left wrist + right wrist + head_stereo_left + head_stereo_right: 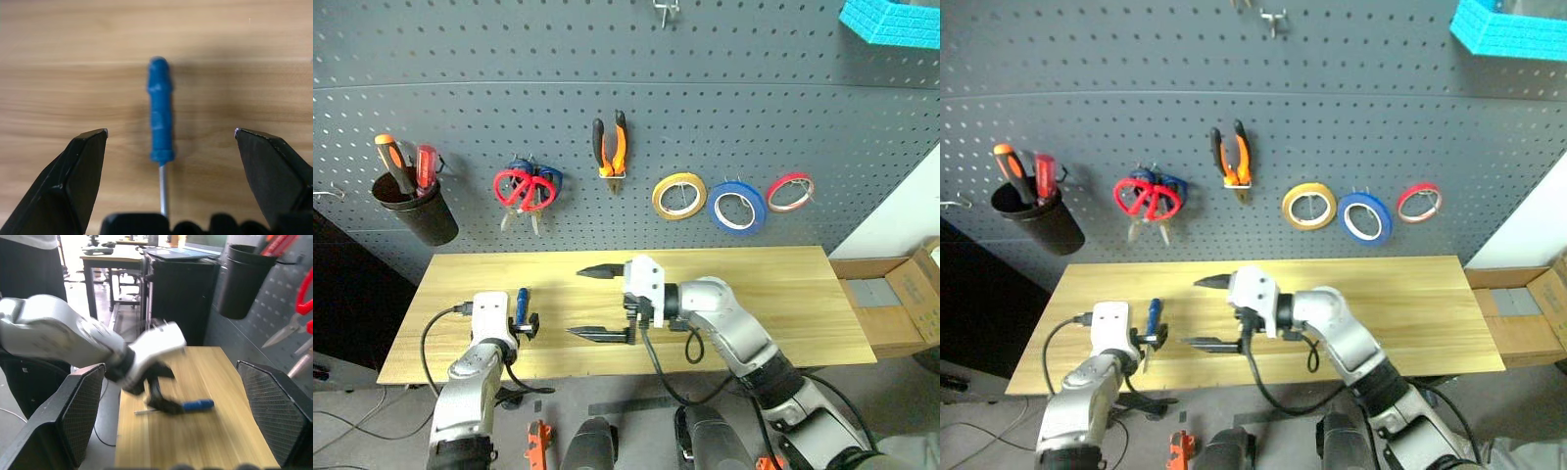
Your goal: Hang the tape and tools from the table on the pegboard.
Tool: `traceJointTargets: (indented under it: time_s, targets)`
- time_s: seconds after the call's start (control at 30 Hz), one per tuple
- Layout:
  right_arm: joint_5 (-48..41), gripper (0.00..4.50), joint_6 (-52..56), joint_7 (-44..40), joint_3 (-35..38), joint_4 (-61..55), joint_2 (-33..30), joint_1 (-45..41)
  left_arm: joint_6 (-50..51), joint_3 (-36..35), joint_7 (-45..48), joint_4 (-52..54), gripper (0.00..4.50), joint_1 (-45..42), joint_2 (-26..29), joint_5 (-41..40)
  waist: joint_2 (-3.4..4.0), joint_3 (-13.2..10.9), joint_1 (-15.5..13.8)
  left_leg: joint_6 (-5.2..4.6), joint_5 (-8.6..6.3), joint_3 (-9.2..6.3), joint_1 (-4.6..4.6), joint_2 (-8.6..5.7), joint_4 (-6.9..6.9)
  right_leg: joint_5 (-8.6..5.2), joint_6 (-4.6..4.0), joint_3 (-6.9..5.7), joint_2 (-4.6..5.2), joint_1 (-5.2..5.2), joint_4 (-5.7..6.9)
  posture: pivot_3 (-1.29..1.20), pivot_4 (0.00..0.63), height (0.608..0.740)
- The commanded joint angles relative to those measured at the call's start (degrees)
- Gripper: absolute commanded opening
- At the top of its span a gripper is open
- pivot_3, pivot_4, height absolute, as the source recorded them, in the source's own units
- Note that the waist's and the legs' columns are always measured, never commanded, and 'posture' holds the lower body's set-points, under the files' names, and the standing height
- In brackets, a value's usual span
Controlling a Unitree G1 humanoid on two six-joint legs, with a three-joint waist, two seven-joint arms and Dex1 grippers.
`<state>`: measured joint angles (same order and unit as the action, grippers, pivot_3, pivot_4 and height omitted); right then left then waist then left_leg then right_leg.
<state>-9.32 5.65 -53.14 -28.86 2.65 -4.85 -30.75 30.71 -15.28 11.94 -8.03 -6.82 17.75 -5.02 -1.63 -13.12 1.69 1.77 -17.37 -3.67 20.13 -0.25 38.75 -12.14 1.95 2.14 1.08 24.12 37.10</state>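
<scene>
The small slim blue-handled screwdriver point(522, 299) lies flat on the left part of the light yellowish wooden table point(783, 294), between the wide-open, empty fingers of the left gripper point(168, 142). It is probably light, stiff and prone to roll; the ribbed blue grip is the place to pinch, not the thin steel shaft. The right gripper point(602, 304) hangs mid-table, spread wide, empty.

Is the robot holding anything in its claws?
No. Both are open and empty; the blue screwdriver lies on the table between the left gripper's jaws.
</scene>
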Motion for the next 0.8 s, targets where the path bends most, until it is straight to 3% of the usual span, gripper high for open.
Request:
traceJointTargets:
  time_s: [0.03, 0.43, 0.53, 0.8]
  targets:
    - [0.6, 4.50, -1.5, -1.2, -0.8, -0.9, 0.0, -0.2, -1.8, 0.4, 2.3, -5.2, 4.46, -3.5, 2.0, -0.9, 0.01, -0.5, 0.0, 0.00, 0.00, -0.14, 0.17, 0.04, 0.00, 0.00, 0.00, -0.08, 0.05, 0.07, -0.02, 0.01, 0.296, 0.740]
    - [0.5, 4.50, -0.1, -1.5, 0.1, -1.8, -1.3, 0.4, 0.4, -0.3, 4.9, -19.6, 4.46, -12.9, 7.2, -2.7, 0.06, -2.8, 0.2, 0.01, -0.01, -0.38, 1.00, 0.13, -0.01, 0.02, 0.00, -0.22, 0.40, 0.91, 0.01, -0.02, 0.324, 0.740]
    - [0.7, 4.50, -0.3, -1.5, 0.4, -1.4, -1.1, 0.2, 1.9, 0.0, 5.7, -20.0, 3.88, -13.7, 7.1, -3.4, 0.06, -2.8, 0.3, 0.01, -0.01, -0.37, 1.00, 0.11, -0.01, 0.02, 0.00, -0.21, 0.40, 0.91, 0.01, -0.02, 0.318, 0.740]
    - [1.2, 4.50, -1.1, -1.6, 1.1, -0.1, -0.9, -0.5, 4.0, 0.8, 6.0, -20.4, 1.03, -16.9, 7.3, -3.5, 0.04, -2.8, 0.3, 0.03, 0.00, -0.38, 1.01, 0.08, -0.01, 0.03, 0.02, -0.24, 0.40, 0.90, 0.02, -0.02, 0.288, 0.740]
